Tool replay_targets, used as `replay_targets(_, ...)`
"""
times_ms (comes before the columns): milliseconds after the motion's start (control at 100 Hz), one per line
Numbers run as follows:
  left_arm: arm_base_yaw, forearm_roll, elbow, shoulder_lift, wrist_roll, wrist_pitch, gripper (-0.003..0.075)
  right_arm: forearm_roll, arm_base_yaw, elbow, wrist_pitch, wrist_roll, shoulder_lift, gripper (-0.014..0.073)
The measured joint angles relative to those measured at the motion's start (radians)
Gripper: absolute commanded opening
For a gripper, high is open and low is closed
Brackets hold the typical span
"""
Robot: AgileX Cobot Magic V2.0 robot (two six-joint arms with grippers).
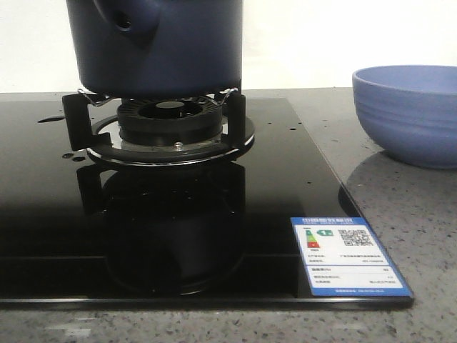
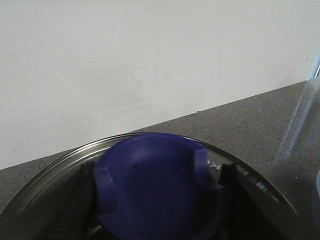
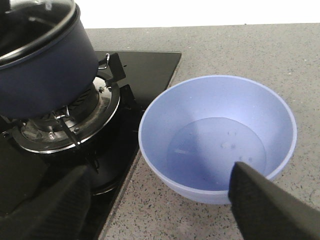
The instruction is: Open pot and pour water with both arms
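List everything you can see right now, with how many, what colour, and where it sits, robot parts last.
pot: one, dark navy, on the burner.
lid: one, glass with metal rim, on the pot.
lid knob: one, blue, between the left gripper's fingers.
bowl: one, periwinkle, on the counter right of the stove; inside looks wet.
burner: one, black and silver, on the stove.
stove: one, glossy black.
label: one, blue and white, stove's front right corner.
counter: one, grey speckled.
left gripper: one, black, around the knob.
right gripper: one, black, open above the bowl.

Pincer (image 2: 157, 200) around blue lid knob (image 2: 155, 185)
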Motion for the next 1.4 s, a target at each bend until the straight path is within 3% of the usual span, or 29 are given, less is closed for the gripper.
replay_targets(340,0.014,0.049,-0.044,-0.132,0.000,0.030,0.0396,-0.018,0.000,-0.069,0.087,0.000,0.076,0.0523)
replay_targets(630,0.182,0.063,-0.045,-0.234,0.000,0.156,0.0396,-0.051,-0.023,-0.301,0.255,0.000,0.312,0.0523)
replay_targets(1020,0.350,0.070,-0.046,-0.341,0.000,0.211,0.0396,-0.094,-0.215,-0.573,0.447,0.010,0.653,0.0523)
replay_targets(1400,0.380,0.070,-0.046,-0.352,0.000,0.247,0.0395,-0.103,-0.316,-0.605,0.538,0.011,0.819,0.0523)
